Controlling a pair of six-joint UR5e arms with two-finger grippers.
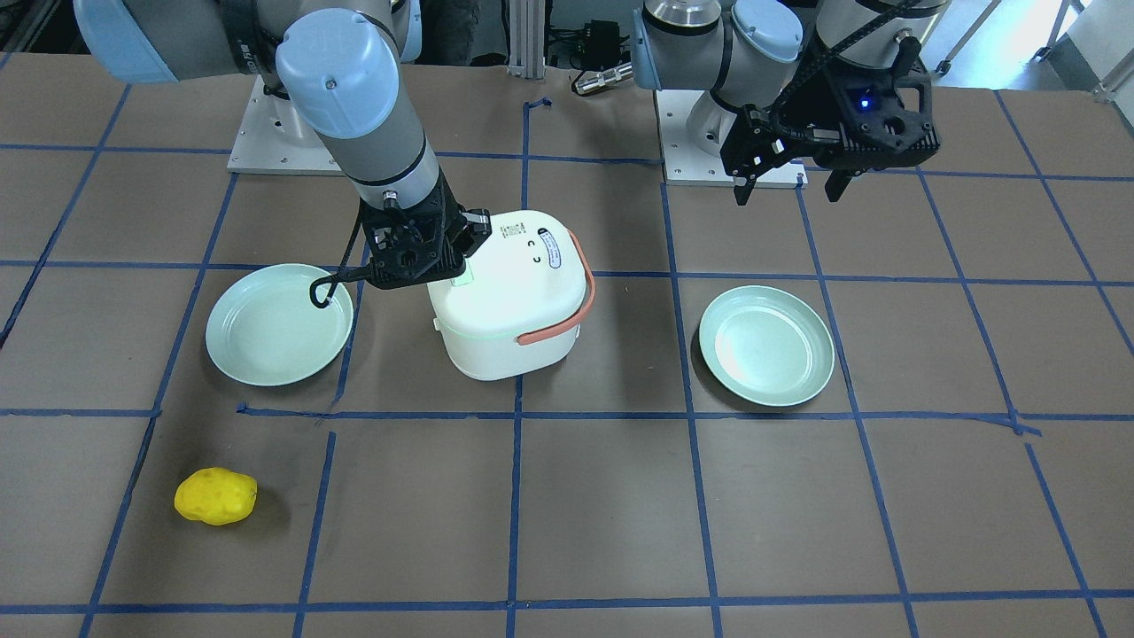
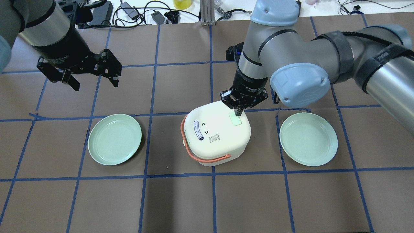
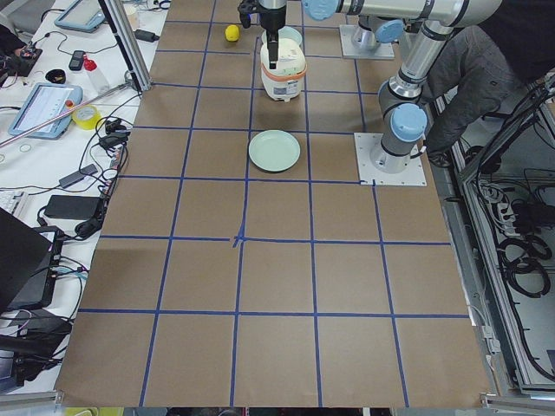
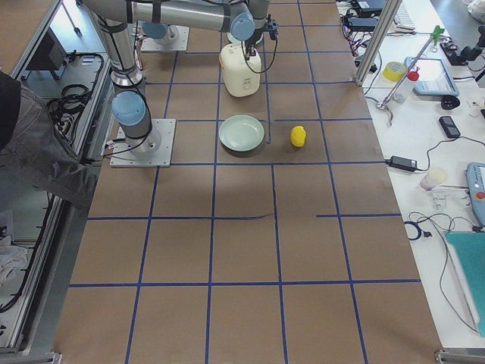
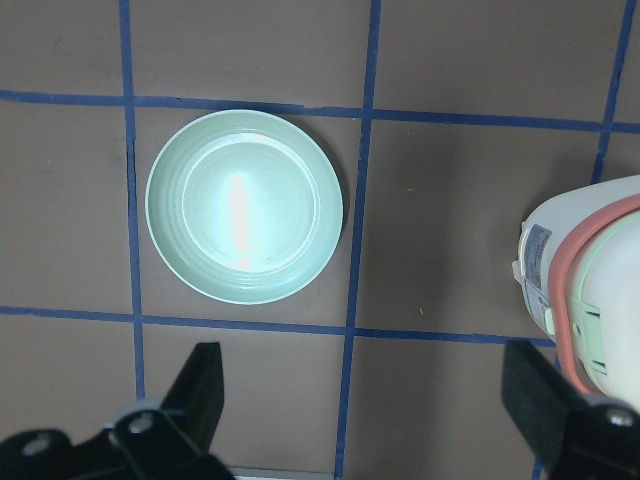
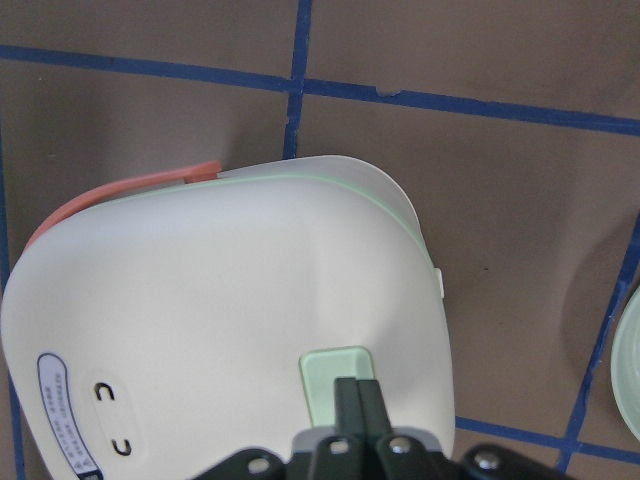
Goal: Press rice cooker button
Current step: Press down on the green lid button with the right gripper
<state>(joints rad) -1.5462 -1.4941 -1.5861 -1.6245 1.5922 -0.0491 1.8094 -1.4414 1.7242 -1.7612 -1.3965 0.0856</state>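
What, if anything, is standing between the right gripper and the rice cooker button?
Nothing visible does. The right gripper, fingers together, is directly over the button on the rice cooker lid, its tips at the button's edge. The coral handle lies at the lid's end away from the button.

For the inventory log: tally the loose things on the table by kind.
Green plates: 2
Rice cooker: 1
Yellow lumpy object: 1
Total: 4
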